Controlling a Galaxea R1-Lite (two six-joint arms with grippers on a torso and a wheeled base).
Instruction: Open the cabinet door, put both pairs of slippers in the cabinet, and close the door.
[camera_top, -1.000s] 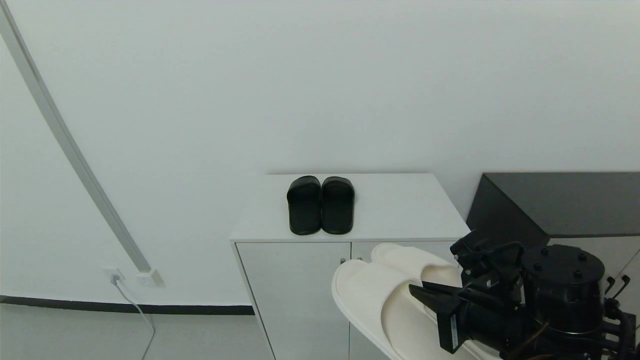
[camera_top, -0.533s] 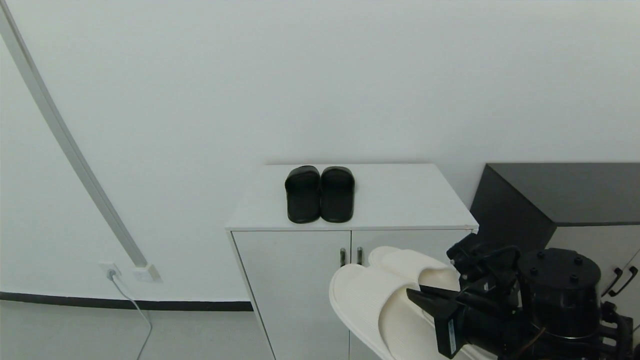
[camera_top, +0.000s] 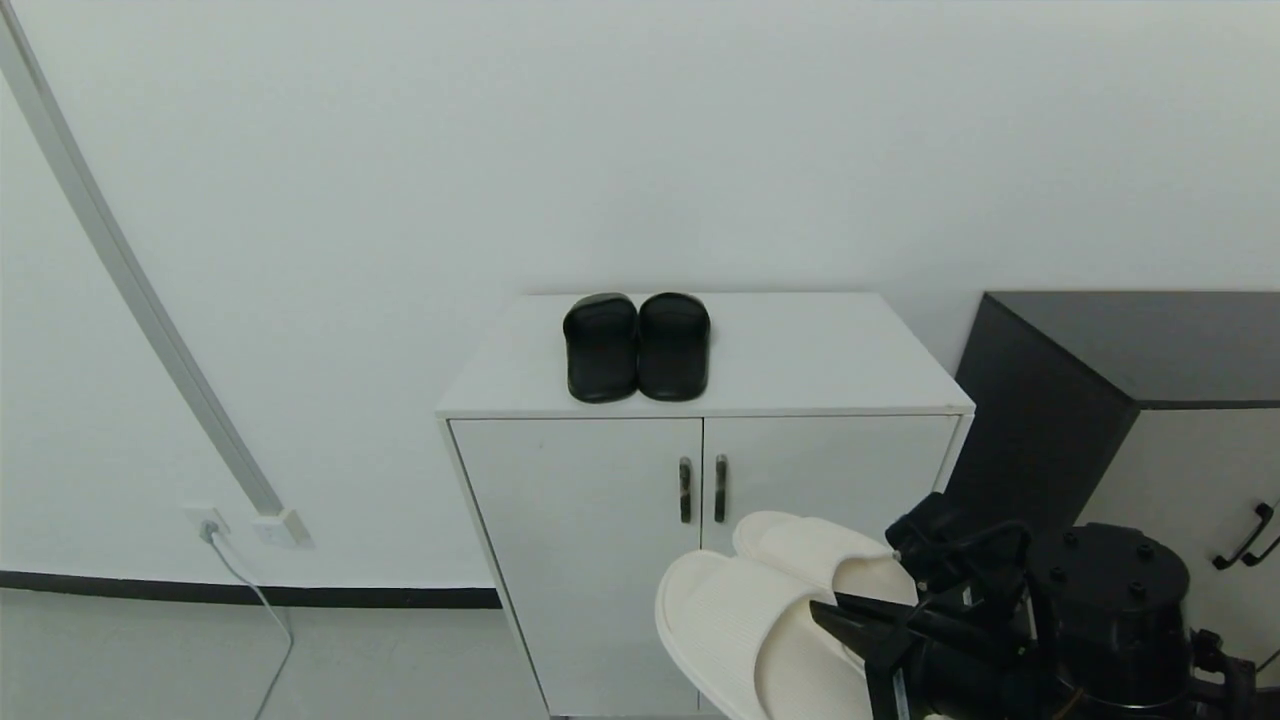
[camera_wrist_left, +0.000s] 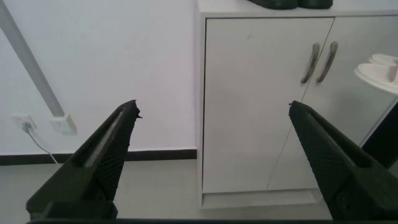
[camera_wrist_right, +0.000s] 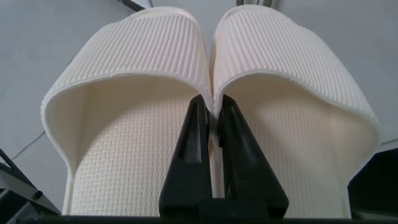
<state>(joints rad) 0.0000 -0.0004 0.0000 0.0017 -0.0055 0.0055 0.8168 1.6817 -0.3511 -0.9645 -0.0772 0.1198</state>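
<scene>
A white two-door cabinet (camera_top: 580, 520) stands against the wall with both doors closed and two dark handles (camera_top: 701, 489) at the centre seam. A pair of black slippers (camera_top: 637, 345) sits side by side on its top. My right gripper (camera_top: 850, 615) is low at the right, in front of the right door, shut on the inner edges of a pair of white slippers (camera_top: 760, 600) held together. The right wrist view has the fingers (camera_wrist_right: 211, 143) pinching both white slippers (camera_wrist_right: 143, 124). My left gripper (camera_wrist_left: 211, 112) is open, facing the cabinet front (camera_wrist_left: 261, 106).
A dark cabinet (camera_top: 1120, 390) with a grey door and handles stands right of the white one. On the left wall a slanted cable duct (camera_top: 130, 290) leads to an outlet (camera_top: 205, 522) with a cord running to the floor.
The head camera has moved, so more of the cabinet front and both handles now show. The white slippers stay clamped in my right gripper.
</scene>
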